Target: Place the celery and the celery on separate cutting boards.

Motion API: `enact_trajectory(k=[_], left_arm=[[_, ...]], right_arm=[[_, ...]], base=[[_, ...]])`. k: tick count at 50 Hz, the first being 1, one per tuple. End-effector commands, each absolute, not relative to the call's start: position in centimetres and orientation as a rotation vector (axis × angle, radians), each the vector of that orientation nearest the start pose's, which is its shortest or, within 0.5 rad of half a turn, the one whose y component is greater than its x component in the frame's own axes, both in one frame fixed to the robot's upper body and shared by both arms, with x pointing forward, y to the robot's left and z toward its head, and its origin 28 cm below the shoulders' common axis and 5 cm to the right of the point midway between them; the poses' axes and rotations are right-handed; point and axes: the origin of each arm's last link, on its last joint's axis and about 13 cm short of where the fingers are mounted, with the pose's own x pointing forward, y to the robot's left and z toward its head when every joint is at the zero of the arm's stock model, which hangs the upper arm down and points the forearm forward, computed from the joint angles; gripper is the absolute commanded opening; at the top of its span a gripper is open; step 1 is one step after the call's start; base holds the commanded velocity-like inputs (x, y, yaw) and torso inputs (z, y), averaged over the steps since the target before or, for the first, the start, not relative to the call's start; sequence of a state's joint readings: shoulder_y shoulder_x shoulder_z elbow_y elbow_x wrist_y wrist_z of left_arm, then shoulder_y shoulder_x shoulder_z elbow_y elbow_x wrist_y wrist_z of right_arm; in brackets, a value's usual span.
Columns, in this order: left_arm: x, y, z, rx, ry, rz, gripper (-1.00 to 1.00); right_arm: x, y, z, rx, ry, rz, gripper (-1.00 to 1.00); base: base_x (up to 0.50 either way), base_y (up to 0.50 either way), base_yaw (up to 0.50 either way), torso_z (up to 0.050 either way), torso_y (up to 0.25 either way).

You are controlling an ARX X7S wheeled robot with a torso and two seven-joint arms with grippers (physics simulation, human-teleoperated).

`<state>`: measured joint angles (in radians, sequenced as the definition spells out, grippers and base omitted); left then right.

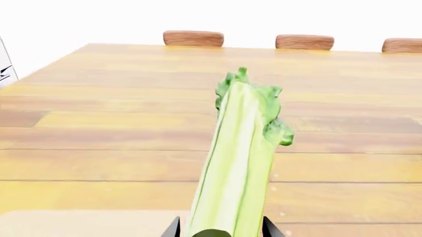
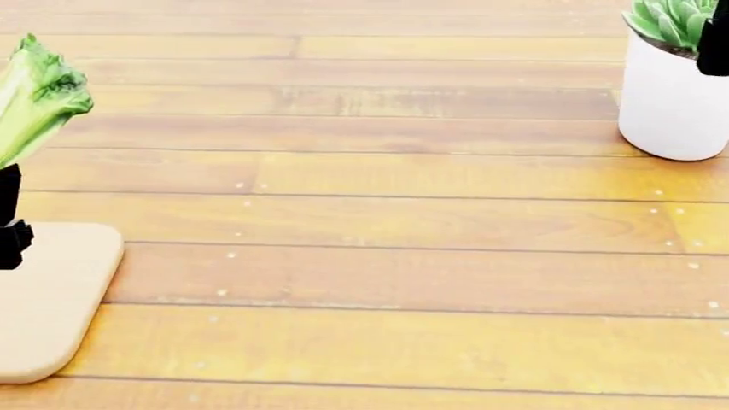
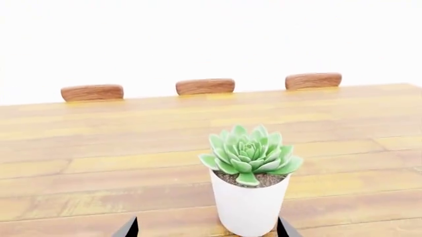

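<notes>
My left hand (image 1: 221, 229) gripping a pale green ribbed celery bunch (image 1: 238, 158) above the plain tan cutting board (image 2: 46, 299) at the wooden worktop's (image 2: 399, 256) near left edge, my right hand (image 3: 205, 229) open short of a white-potted spiky succulent (image 3: 249, 173)
</notes>
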<state>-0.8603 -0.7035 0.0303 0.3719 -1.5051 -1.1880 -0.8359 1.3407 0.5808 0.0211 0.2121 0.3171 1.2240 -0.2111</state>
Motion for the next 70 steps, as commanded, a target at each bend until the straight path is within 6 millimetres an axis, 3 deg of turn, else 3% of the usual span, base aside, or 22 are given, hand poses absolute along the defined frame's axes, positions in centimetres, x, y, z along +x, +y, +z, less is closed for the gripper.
enact_trajectory(k=[1, 12, 32, 45, 59, 60, 70], left_arm=[[26.9, 27.6, 24.2, -0.067, 0.243, -0.027, -1.00], [27.6, 30.5, 22.9, -0.079, 0.288, 0.098, -1.00], [27.4, 31.2, 20.7, -0.090, 0.332, 0.130, -1.00], [28.1, 32.1, 17.9, -0.096, 0.413, 0.176, -1.00], [28.3, 32.2, 18.5, -0.091, 0.401, 0.185, -1.00], [28.3, 32.1, 18.7, -0.085, 0.398, 0.183, 1.00], [27.8, 31.6, 20.5, -0.078, 0.351, 0.163, 1.00]], right_arm=[[31.3, -26.7, 33.2, 0.045, 0.081, -0.075, 1.00], [31.4, -26.6, 33.1, 0.044, 0.091, -0.080, 1.00], [31.6, -26.4, 32.6, 0.043, 0.100, -0.080, 1.00], [31.7, -26.4, 31.6, 0.045, 0.125, -0.094, 1.00], [31.5, -26.7, 30.8, 0.060, 0.140, -0.100, 1.00], [31.5, -26.7, 30.8, 0.059, 0.141, -0.100, 1.00], [31.4, -26.6, 31.0, 0.062, 0.142, -0.096, 1.00]], base=[[0.00, 0.00, 0.00, 0.000, 0.000], [0.00, 0.00, 0.00, 0.000, 0.000], [0.00, 0.00, 0.00, 0.000, 0.001], [0.00, 0.00, 0.00, 0.000, 0.001], [0.00, 0.00, 0.00, 0.001, 0.001], [0.00, 0.00, 0.00, 0.000, 0.000], [0.00, 0.00, 0.00, 0.000, 0.000]])
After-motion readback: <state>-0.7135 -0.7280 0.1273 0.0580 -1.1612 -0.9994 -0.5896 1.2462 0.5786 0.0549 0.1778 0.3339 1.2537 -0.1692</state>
